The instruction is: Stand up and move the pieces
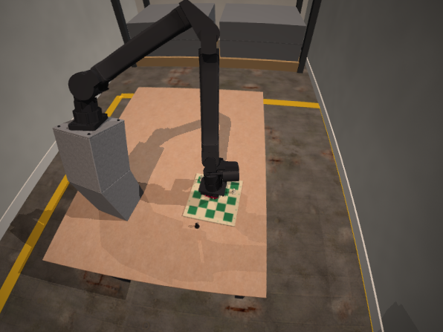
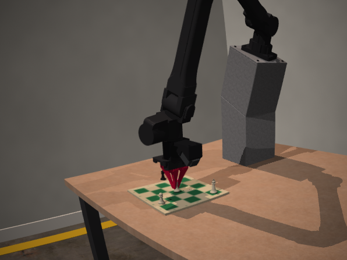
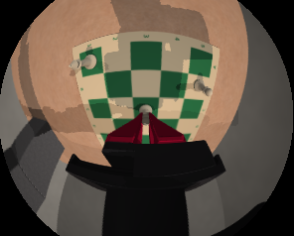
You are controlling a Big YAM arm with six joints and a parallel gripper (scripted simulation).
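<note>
Exterior view shows you the white piece (image 2: 176,188) upright, long axis vertical, base on a square near the middle of the board (image 2: 145,198), with the red-fingered hand (image 2: 175,182) closed on its upper part. Wrist view confirms the head between the fingers. The top and exterior views both show you the black piece (image 1: 197,226) standing on the tabletop (image 1: 156,244), just beside the board's edge.

Wood table (image 2: 262,203) w/ chessboard (image 2: 140,195), black pawn (image 1: 197,226), grey pedestal (image 2: 250,113).
</note>
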